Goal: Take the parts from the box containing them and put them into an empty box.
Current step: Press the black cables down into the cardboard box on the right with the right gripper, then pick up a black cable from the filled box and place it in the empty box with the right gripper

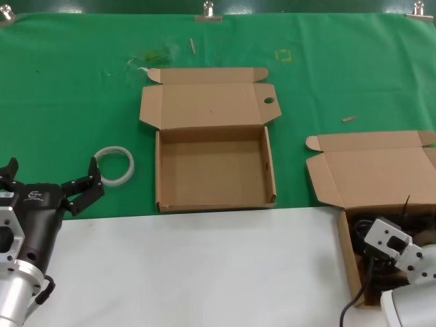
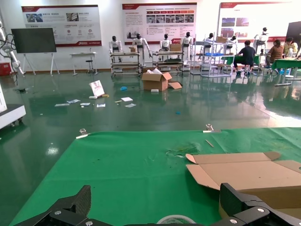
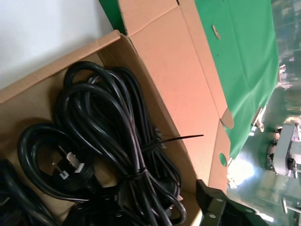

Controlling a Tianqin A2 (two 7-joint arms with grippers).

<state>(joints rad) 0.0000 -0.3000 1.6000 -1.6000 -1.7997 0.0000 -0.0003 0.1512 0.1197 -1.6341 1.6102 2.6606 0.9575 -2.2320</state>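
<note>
A: Where are the parts seen?
B: Bundled in the box containing them, desk's right edge. Right tool is held over them; it's open, but how far and whether it's moving can't be told.
A: The empty box?
B: Set mid-desk, lid back. Left tool is spread wide nr a white ring.

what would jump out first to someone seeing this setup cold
Probably the empty box, lid thrown back, at the middle of the green cloth. Next, the tangle of black power cords filling the box at the robot's right, with the right claw hanging over them. The left claw waits open near a white ring on the cloth.
</note>
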